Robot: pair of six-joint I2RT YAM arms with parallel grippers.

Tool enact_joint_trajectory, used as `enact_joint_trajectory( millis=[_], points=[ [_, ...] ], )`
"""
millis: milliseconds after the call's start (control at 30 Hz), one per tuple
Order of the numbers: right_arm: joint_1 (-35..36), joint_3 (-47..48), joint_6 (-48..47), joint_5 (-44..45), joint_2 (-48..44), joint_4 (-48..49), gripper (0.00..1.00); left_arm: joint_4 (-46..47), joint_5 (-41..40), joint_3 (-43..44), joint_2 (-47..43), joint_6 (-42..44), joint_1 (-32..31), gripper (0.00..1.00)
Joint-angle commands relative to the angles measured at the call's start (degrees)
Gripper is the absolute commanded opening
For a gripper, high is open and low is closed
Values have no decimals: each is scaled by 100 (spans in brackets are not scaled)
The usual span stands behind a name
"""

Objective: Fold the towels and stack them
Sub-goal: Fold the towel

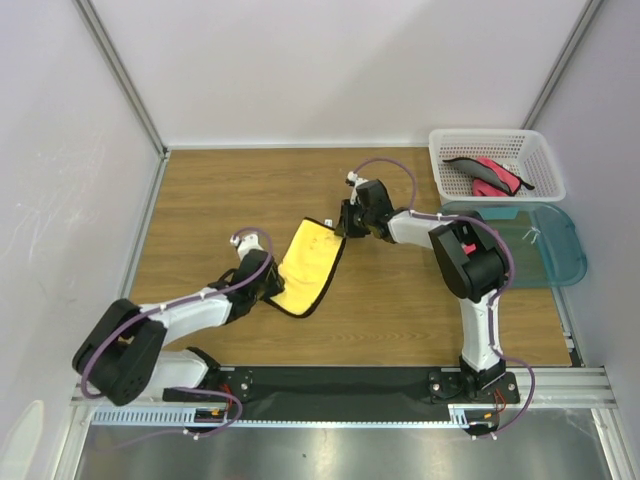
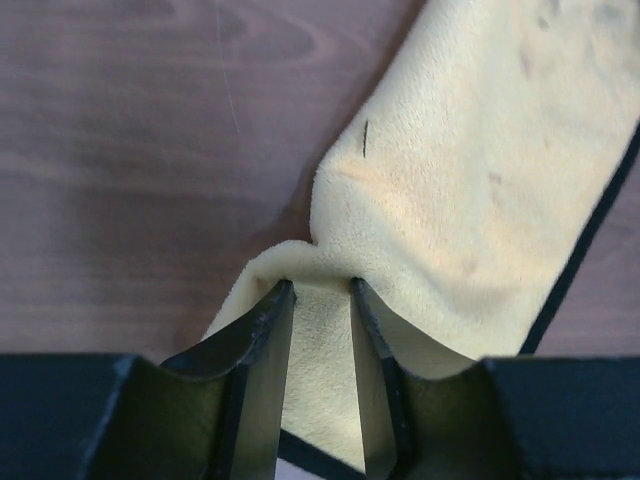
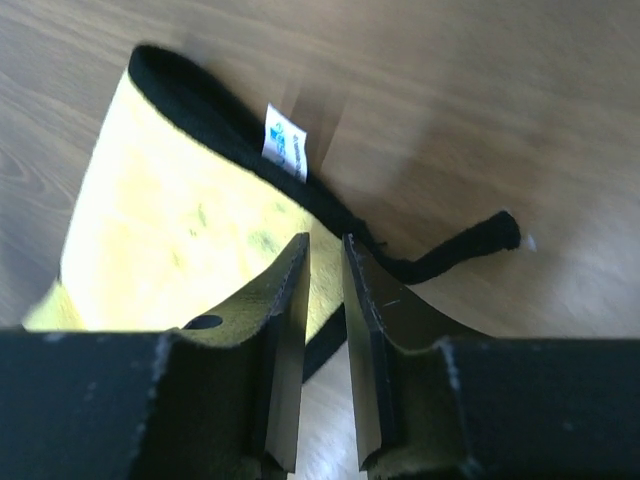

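Showing a wooden table point(image 1: 200, 200) between white walls. Lying at centre: yellow towel point(image 1: 308, 268), black-edged. Being met at its near-left edge by left gripper point(image 2: 320, 285) and at its far-right corner by right gripper point(image 3: 325, 240), left part open, right still closing. Sitting far right: pink-red towels point(image 1: 487, 172) in white basket point(image 1: 540, 150), teal tub point(image 1: 560, 250) just nearer.

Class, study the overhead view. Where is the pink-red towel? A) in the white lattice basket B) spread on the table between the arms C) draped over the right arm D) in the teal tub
A: the pink-red towel lies inside the white basket at the far right; the yellow towel is the one between the arms.
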Motion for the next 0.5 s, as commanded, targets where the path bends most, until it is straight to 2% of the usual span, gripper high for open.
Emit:
enact_joint_trajectory(
  millis=[0,200,467],
  points=[
    [-80,-477,-115,519,-232,-395,25,108,-386,259,482,466,279,36],
    [-194,-1136,95,747,-566,-430,23,11,-589,1015,1140,1188,525,37],
    [-106,-2672,684,1204,-1865,-360,20,-130,-44,2016,1854,1811,790,37]
  ],
)
